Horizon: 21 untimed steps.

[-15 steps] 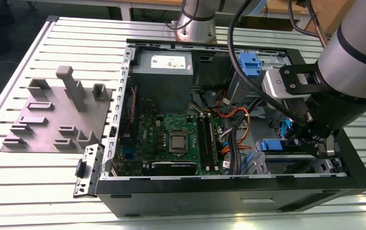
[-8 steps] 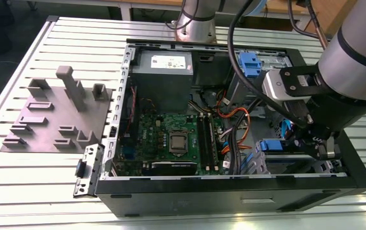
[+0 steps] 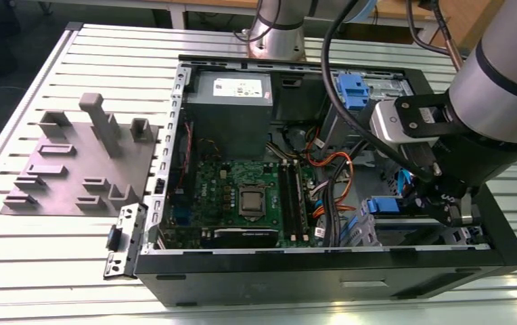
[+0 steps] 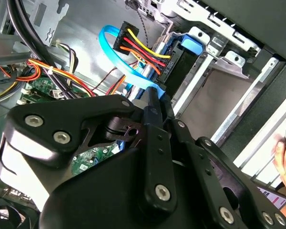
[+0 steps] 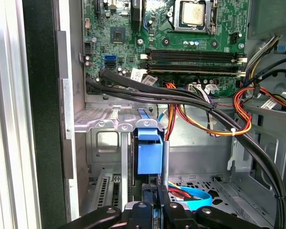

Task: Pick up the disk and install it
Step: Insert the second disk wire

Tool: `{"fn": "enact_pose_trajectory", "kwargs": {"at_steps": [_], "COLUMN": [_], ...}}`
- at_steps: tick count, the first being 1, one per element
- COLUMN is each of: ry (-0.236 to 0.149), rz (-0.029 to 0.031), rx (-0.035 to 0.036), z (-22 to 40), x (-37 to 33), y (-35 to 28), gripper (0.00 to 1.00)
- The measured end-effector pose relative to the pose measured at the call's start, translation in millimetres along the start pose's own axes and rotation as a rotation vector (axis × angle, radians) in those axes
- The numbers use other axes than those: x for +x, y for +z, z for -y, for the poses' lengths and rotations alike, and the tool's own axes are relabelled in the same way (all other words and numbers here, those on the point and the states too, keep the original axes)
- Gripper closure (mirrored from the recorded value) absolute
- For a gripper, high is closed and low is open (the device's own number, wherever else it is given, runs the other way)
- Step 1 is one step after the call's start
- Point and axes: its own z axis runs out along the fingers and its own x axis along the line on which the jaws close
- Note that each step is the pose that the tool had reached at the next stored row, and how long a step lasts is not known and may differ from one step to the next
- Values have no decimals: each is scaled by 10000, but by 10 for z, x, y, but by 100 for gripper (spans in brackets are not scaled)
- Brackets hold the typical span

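— Exterior view first: we see the open black computer case (image 3: 331,267) lying on the slatted white metal table (image 3: 24,271), and the grey robot arm (image 3: 502,88) reaches down into the case near its front corner on the exterior view's right.

— Where do we find the disk?

— We find the flat silver metal hard drive with its blue plastic bracket (image 5: 149,155) standing on edge in the grey metal drive cage (image 5: 100,124), down in that same corner of the case. In the exterior view its blue end (image 3: 383,205) shows just beside the arm's wrist.

— And the black gripper (image 5: 155,210)?

— We see its fingers (image 4: 152,124) drawn close together, right at the drive's edge in both wrist views. Whether they actually clamp the disk, we cannot tell.

— What else do we note?

— The green motherboard (image 3: 240,189) lies along the case floor, orange and yellow cables (image 5: 238,107) run beside the cage, and a grey moulded fixture plate (image 3: 69,169) sits near the table's edge on the exterior view's left.
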Motion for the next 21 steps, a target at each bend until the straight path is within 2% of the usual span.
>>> {"fn": "enact_pose_trajectory", "kwargs": {"at_steps": [5,6,8,9,21], "ry": [10,17,40,46,46], "rz": [59,104,244,276,281], "rx": [-1,-1,-2,-2,-2], "z": [3,3,3,3,0], "x": [-2,-2,-1,0,10], "y": [-21,-20,-19,-19,-1], "gripper": [84,84,84,84,84]}}
